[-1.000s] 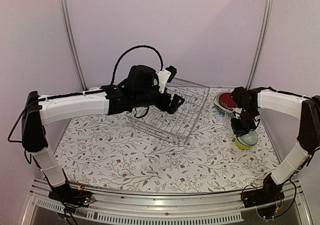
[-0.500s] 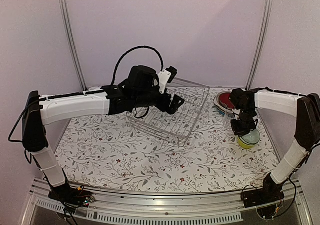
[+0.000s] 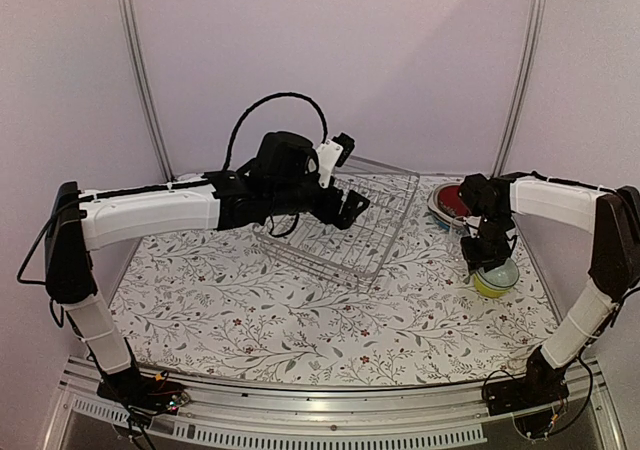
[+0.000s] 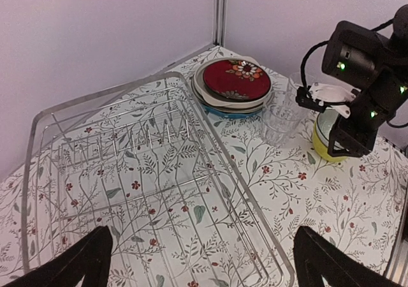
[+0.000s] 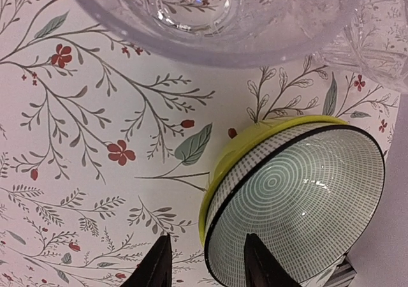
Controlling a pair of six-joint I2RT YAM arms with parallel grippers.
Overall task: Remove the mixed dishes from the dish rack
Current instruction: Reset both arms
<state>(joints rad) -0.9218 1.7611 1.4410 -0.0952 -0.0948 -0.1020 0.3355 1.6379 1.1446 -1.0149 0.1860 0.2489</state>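
Observation:
The dish rack (image 4: 268, 233), a silver wire basket, lies bare of dishes on the floral cloth. My left gripper (image 4: 204, 275) hovers open over its near end, and its dark fingertips (image 4: 89, 264) show at the bottom edge of the left wrist view. A pale patterned bowl (image 5: 306, 204) sits nested in the yellow-green bowl (image 5: 255, 140). My right gripper (image 5: 207, 268) is open astride their rim, one finger outside and one inside, touching neither. The plates (image 4: 233, 80) are stacked with the dark red one on top. A clear glass (image 4: 280, 118) stands beside them.
A second clear glass (image 5: 376, 51) stands right of the first one (image 5: 210, 13), close above the bowls. The plates (image 3: 450, 202) and bowls (image 3: 497, 280) crowd the right side by the wall post. The rack (image 3: 385, 240) lies at an angle at the centre back.
My right gripper's jaws have parted from the pale bowl's rim, leaving it nested in the yellow-green bowl. The left arm has not moved.

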